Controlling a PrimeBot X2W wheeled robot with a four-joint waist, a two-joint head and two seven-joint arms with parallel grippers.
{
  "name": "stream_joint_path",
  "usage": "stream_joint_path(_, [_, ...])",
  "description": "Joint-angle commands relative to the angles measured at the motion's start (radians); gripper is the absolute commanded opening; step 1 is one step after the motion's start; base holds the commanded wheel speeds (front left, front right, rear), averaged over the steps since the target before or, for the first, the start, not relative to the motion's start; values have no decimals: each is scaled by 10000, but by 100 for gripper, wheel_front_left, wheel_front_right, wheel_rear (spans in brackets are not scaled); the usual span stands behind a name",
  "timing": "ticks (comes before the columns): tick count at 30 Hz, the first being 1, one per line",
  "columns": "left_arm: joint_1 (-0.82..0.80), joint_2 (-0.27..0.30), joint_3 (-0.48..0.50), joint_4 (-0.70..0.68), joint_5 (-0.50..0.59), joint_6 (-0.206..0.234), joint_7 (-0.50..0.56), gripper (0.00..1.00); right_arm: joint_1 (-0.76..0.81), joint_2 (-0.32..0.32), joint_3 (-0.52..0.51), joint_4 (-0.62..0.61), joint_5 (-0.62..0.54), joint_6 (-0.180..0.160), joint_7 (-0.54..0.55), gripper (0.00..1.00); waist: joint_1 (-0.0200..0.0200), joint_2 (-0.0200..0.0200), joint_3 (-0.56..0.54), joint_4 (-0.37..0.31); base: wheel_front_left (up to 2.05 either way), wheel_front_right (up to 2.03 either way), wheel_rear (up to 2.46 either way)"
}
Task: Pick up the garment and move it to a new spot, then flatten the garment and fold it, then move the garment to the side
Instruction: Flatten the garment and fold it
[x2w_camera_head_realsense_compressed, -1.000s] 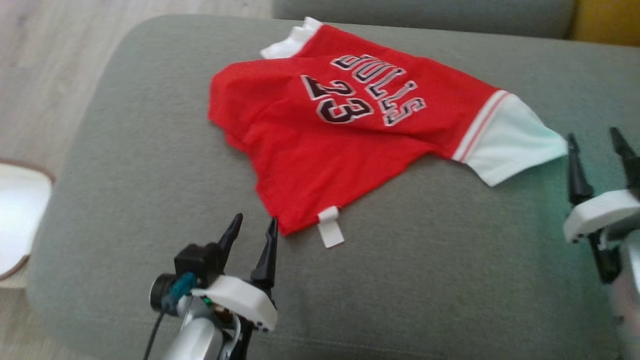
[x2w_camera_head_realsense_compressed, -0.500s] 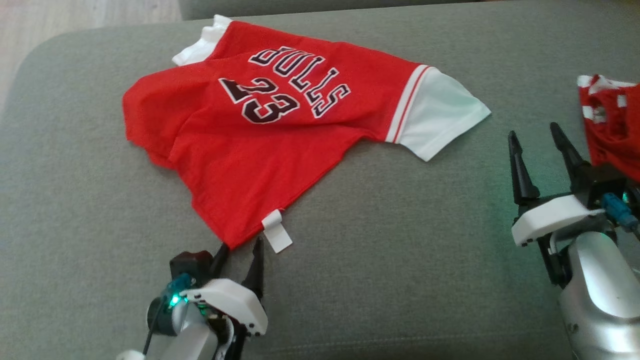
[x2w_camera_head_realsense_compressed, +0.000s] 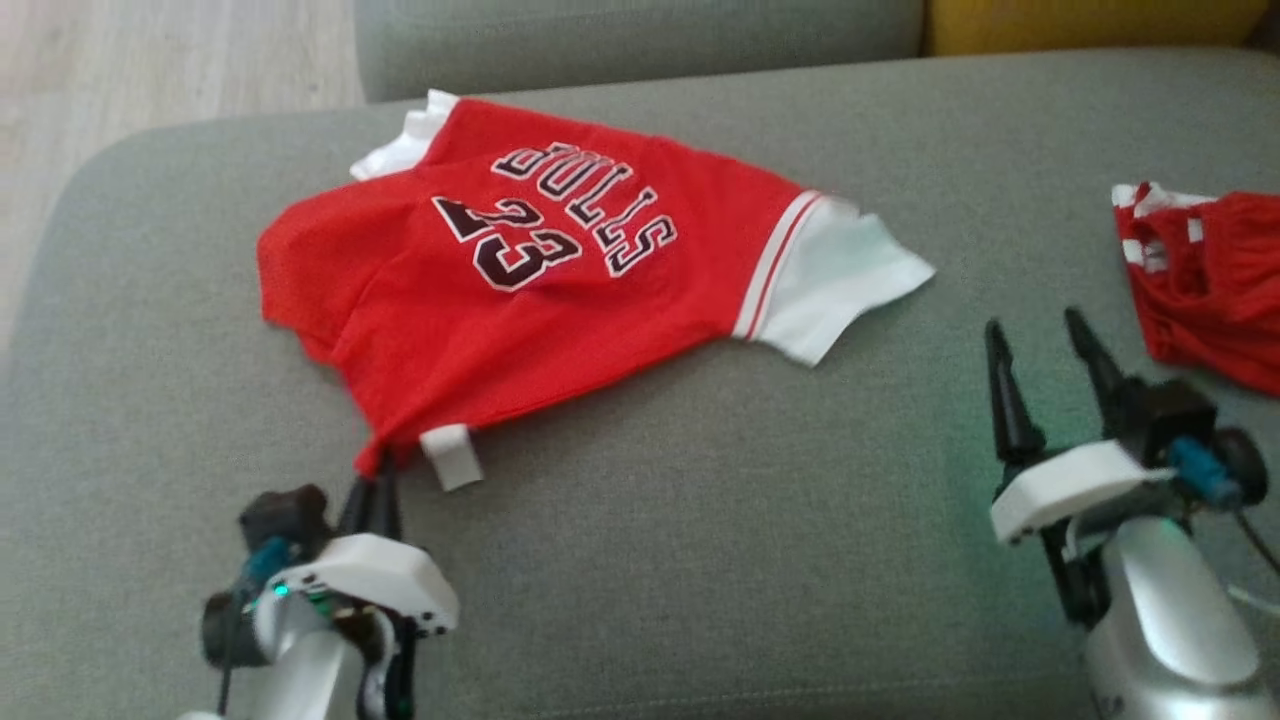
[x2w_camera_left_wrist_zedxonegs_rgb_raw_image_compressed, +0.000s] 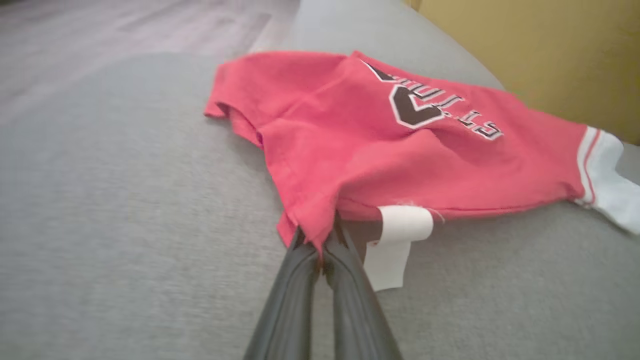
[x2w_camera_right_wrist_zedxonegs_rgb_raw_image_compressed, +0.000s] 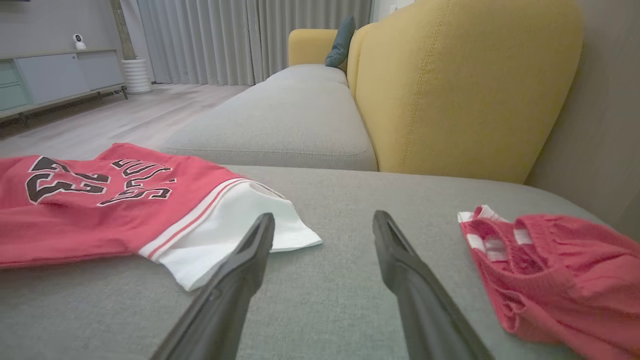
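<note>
The garment (x2w_camera_head_realsense_compressed: 520, 300) is a red jersey with white sleeves and dark lettering, lying crumpled on the grey sofa cushion (x2w_camera_head_realsense_compressed: 700, 560). My left gripper (x2w_camera_head_realsense_compressed: 375, 478) is shut on its near bottom corner, beside a white tag (x2w_camera_head_realsense_compressed: 452, 457). The left wrist view shows the two fingers pressed together on that red corner of the garment (x2w_camera_left_wrist_zedxonegs_rgb_raw_image_compressed: 400, 155), gripper (x2w_camera_left_wrist_zedxonegs_rgb_raw_image_compressed: 320, 240). My right gripper (x2w_camera_head_realsense_compressed: 1040, 335) stands open over bare cushion, right of the white sleeve (x2w_camera_head_realsense_compressed: 835, 285). In the right wrist view its gripper (x2w_camera_right_wrist_zedxonegs_rgb_raw_image_compressed: 322, 222) holds nothing, just past the sleeve (x2w_camera_right_wrist_zedxonegs_rgb_raw_image_compressed: 230, 225) of the garment (x2w_camera_right_wrist_zedxonegs_rgb_raw_image_compressed: 85, 200).
A second red and white garment (x2w_camera_head_realsense_compressed: 1205, 285) lies bunched at the cushion's right edge, also close on the right in the right wrist view (x2w_camera_right_wrist_zedxonegs_rgb_raw_image_compressed: 555, 270). A yellow sofa back (x2w_camera_right_wrist_zedxonegs_rgb_raw_image_compressed: 460, 85) rises behind. Wooden floor (x2w_camera_head_realsense_compressed: 120, 70) lies beyond the cushion's left end.
My left gripper has closed on the jersey's near corner, which was between open fingers half a second ago. The head camera has shifted; the right gripper stays open.
</note>
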Motion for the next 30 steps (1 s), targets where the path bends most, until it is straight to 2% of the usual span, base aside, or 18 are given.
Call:
stream_joint_path(1, [-72, 87, 631, -408, 244, 130, -61, 0, -4, 70, 199, -219, 129, 63, -64, 100, 0, 0, -217, 91, 0, 0, 0])
stream_joint_path(8, [288, 140, 1902, -528, 1155, 170, -61, 0, 315, 382, 329, 32, 304, 63, -64, 100, 0, 0, -530, 316, 0, 0, 0])
stream_joint_path(9, [326, 142, 1994, -467, 1276, 166, -61, 32, 326, 429, 342, 51, 335, 63, -64, 100, 0, 0, -556, 327, 0, 0, 0])
stream_joint_path(10, [358, 139, 2070, -419, 1360, 140, -61, 89, 335, 479, 371, 56, 370, 63, -64, 100, 0, 0, -581, 339, 0, 0, 0])
stream_joint_path(11, [391, 133, 2107, -384, 1447, 103, -61, 100, 346, 524, 412, 60, 389, 63, -64, 100, 0, 0, -605, 348, 0, 0, 0])
stream_joint_path(16, [663, 96, 2096, -711, 1682, 135, -61, 100, 439, 768, 471, 43, 546, 63, -64, 100, 0, 0, -711, 368, 0, 0, 0])
stream_joint_path(23, [1217, 88, 1430, -1168, 1158, 337, -61, 100, 672, 936, 698, 165, 751, 63, -64, 100, 0, 0, -751, 459, 0, 0, 0])
stream_joint_path(30, [1102, 87, 1124, -892, 748, 343, -61, 100, 663, 947, 1018, 177, 1097, 63, -64, 100, 0, 0, -455, 564, 0, 0, 0])
